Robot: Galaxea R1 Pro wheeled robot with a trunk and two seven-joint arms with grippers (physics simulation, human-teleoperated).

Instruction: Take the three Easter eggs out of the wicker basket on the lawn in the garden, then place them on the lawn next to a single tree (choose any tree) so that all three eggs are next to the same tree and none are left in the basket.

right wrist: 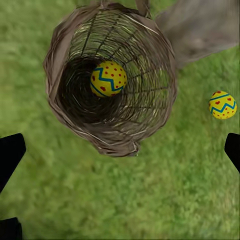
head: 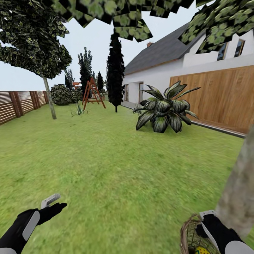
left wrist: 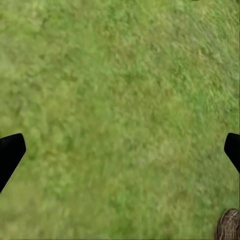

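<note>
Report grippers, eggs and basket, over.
Left gripper and right gripper: jaws open, empty. One yellow zigzag-painted egg inside round brown wicker basket; another on grass beside thick grey-brown trunk. Nothing blocking.

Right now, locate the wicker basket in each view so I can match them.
Head view: wicker basket at bottom right, beside the right claw.
Left wrist view: a sliver at the corner.
Right wrist view: whole basket, one egg inside.
Shared landmark: the lawn.

I see the lawn (right wrist: pixel 125 200) carrying the wicker basket (right wrist: pixel 107 135) and, beside it, one egg (right wrist: pixel 222 104).
</note>
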